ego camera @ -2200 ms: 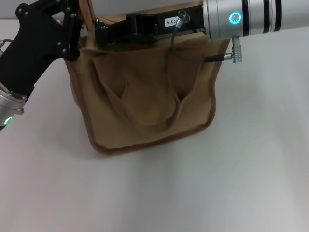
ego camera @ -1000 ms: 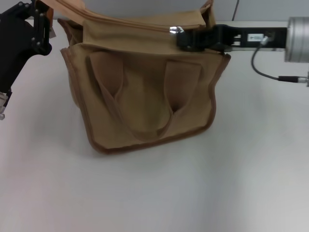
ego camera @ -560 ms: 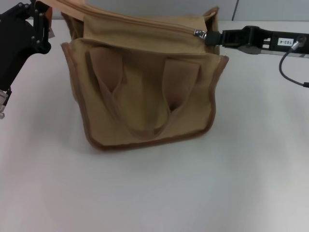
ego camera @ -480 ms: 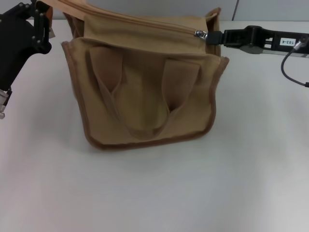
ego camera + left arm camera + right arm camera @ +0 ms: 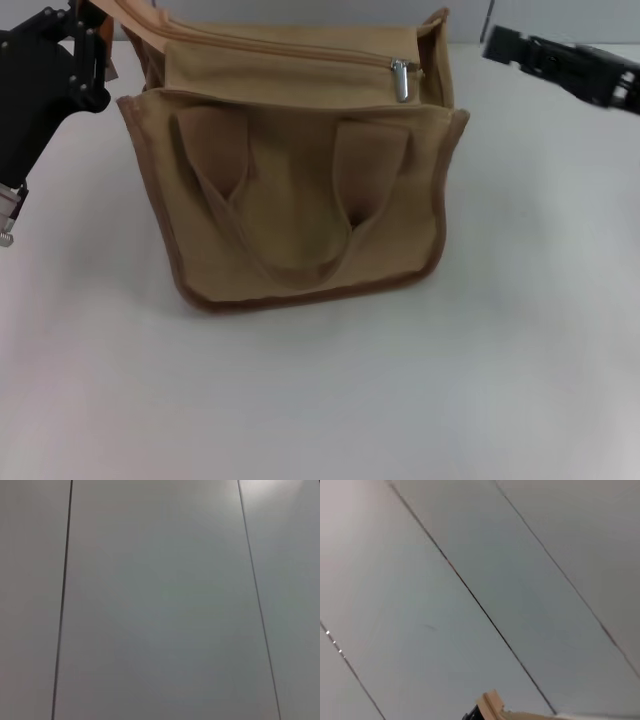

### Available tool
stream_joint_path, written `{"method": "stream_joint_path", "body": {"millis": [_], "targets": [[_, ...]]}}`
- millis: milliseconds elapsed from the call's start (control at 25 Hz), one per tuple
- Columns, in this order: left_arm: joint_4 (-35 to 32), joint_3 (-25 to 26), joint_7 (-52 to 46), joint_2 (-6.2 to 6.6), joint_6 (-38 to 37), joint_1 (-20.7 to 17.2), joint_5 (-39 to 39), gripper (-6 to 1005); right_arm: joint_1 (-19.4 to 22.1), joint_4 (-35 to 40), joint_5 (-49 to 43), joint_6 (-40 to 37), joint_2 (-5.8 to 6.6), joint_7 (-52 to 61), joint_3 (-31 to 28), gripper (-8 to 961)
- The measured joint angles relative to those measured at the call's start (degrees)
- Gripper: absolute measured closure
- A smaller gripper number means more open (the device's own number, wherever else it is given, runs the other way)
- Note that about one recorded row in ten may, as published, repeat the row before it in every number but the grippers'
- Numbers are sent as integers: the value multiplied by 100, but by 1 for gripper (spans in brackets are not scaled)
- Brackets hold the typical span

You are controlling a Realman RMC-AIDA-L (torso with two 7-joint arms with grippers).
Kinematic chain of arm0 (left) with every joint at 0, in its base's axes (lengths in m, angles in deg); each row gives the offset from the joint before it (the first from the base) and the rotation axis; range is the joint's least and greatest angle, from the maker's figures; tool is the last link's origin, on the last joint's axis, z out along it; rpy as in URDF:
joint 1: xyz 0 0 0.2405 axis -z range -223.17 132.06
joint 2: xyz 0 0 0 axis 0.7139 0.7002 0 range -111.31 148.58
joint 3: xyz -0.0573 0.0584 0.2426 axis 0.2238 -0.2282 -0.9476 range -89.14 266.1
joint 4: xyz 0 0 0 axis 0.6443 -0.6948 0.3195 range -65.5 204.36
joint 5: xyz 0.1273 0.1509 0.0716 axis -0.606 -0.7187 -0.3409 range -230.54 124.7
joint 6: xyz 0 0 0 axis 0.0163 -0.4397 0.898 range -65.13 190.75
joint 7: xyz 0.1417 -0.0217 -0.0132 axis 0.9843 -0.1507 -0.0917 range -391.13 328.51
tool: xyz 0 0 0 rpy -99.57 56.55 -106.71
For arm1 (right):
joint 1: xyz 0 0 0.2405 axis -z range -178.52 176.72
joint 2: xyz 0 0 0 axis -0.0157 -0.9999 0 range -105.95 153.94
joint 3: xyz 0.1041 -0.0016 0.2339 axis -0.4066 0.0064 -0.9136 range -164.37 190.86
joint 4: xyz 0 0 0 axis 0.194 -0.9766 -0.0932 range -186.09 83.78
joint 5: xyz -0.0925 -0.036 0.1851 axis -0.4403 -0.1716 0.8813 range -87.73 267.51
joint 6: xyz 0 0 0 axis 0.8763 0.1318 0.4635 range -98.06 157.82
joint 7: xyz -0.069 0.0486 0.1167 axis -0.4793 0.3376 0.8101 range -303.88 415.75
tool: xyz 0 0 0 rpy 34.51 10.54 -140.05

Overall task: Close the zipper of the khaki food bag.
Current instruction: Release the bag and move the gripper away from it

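Note:
The khaki food bag (image 5: 300, 200) stands upright in the middle of the white table in the head view, front pocket and one looped handle facing me. The zipper (image 5: 290, 48) runs across its top panel, and its silver pull tab (image 5: 402, 80) hangs down at the right end. My left gripper (image 5: 85, 40) is at the bag's upper left corner, shut on a tan strap of the bag. My right gripper (image 5: 500, 45) is in the air to the right of the bag, apart from the pull tab. A tan corner of the bag (image 5: 492, 702) shows in the right wrist view.
The white table (image 5: 400, 400) spreads in front of and to the right of the bag. The left wrist view shows only grey wall panels (image 5: 160, 600). A grey wall runs behind the table.
My right gripper drew the pull tab rightwards along the zipper to the bag's right end, let go and moved off to the right. The tab now hangs down. The left gripper stayed shut on the strap.

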Motion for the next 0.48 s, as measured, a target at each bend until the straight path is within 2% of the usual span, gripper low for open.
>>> {"method": "stream_joint_path", "body": {"millis": [80,120,160,280,320,480], "targets": [[0,14,-1,0,14,-1,0,980,159,-70,44,-292,-3,-698,-71,698],[-1,18,-9,-4,41,-7,0,980,330,-132,36,-746,-7,-1428,-85,658],[-1,18,-9,-4,41,-7,0,980,330,-132,36,-746,-7,-1428,-85,634],[6,11,-27,-6,129,-23,0,980,641,-170,-87,-1433,-20,-2599,11,562],[7,-1,-31,-2,183,-28,-8,981,836,-166,-275,-1674,-60,-3169,55,538],[7,-4,-99,8,219,-52,-37,981,1001,-170,-683,-1691,-111,-3645,60,443]]}}
